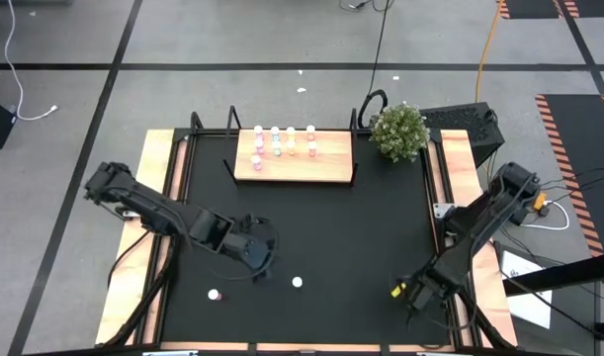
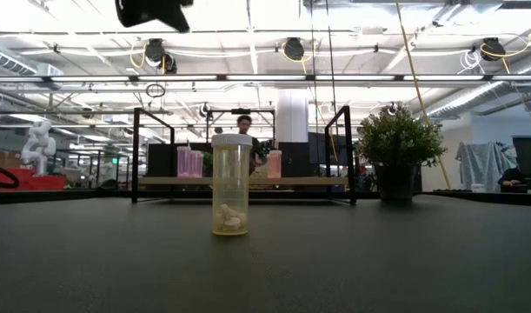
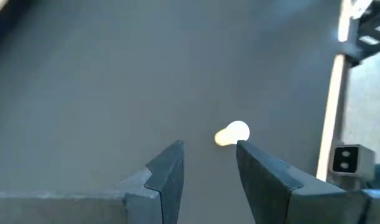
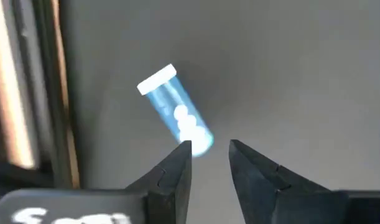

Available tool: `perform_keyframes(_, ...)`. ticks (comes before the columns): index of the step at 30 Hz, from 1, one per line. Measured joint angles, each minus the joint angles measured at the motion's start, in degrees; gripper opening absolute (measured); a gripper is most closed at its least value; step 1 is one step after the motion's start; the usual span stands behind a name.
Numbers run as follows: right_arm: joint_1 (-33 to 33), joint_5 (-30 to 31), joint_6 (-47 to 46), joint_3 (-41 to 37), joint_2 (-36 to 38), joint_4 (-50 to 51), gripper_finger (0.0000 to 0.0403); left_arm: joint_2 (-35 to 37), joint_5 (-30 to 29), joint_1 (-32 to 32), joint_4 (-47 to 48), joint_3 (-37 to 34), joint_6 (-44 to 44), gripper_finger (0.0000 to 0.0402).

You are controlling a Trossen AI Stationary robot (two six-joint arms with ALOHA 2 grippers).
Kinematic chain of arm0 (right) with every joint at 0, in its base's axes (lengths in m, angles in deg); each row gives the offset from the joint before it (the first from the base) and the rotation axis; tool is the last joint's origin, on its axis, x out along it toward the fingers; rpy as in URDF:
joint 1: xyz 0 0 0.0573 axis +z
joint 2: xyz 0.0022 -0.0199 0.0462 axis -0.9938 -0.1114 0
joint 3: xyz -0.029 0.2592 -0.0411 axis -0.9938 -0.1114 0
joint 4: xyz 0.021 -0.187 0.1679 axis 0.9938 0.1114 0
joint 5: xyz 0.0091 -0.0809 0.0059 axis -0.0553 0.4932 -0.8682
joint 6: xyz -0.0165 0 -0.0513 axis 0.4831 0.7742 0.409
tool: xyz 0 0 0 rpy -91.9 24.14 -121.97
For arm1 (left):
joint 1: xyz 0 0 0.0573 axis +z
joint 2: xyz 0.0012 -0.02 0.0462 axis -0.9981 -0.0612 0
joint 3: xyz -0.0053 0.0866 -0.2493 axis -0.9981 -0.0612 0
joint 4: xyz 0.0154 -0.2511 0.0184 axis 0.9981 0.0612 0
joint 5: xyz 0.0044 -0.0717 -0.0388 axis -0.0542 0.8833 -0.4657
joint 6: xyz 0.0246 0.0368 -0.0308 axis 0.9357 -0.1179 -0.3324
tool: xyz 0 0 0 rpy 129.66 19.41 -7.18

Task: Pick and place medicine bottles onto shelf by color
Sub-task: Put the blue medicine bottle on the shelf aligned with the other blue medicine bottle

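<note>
**A:** So where are the two grippers?

**B:** Left gripper (image 1: 263, 259) hangs over the near-middle of the black table (image 1: 311, 227), fingers parted with nothing between them. In its wrist view a yellow bottle (image 3: 232, 133) with a white cap sits on the tabletop just past the fingertips (image 3: 172, 152), closer to one finger than centred in the gap.

**A:** And the right?

**B:** Right gripper (image 1: 404, 291) is down at the near right corner of the table. Its fingers are also apart and empty. Its wrist camera shows a blue bottle (image 4: 176, 111) lying on its side, white cap away from the gripper, its base just beside one fingertip (image 4: 181, 155). I cannot tell whether they touch.

**A:** What else is loose on the table?

**B:** From above, a white-capped bottle (image 1: 298, 283) sits near the left gripper, and a pink bottle (image 1: 215, 295) is further to the left, near the front edge. The low view has the yellow one (image 2: 231, 183) upright, with something pale in the bottom.

**A:** The shelf?

**B:** Light-wood shelf (image 1: 294, 170) at the far side of the table, black brackets at its ends. Bottles stand along its back in short columns: pink (image 1: 257, 146), bluish (image 1: 276, 140), orange (image 1: 292, 140), peach (image 1: 311, 140). A potted plant (image 1: 398, 131) sits just right of it
</note>
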Motion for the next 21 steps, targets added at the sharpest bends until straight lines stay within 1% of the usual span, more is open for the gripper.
perform_keyframes(4,0.87,-0.16,5.21,-2.89,-1.36,-6.55,0.01,-2.64,-0.01,0.0,-0.02,0.0,-5.5,0.015)
perform_keyframes(7,1.97,-0.05,11.41,-4.85,-1.75,-7.53,0.01,-4.13,-0.04,0.0,-0.26,-0.02,-9.18,0.015)
perform_keyframes(9,2.49,-0.18,13.19,-6.3,-1.75,-7.11,0.01,-4.92,-0.04,0.0,-0.84,-0.02,-11.42,0.015)
perform_keyframes(12,3.79,0.31,13.86,-7.94,-1.71,-6.53,0.01,-5.64,-0.03,-0.14,-0.98,-0.02,-13.32,0.015)
perform_keyframes(16,5.54,1.86,15.22,-9.43,-1.52,-8.28,0.0101,-5.48,-0.04,-0.26,-2.24,-0.01,-15.16,0.015)
perform_keyframes(21,5.95,1.2,11.56,-10.82,-1.47,-12.61,0.0101,-5.46,-0.04,-0.56,-5.15,0.0,-16.02,0.015)
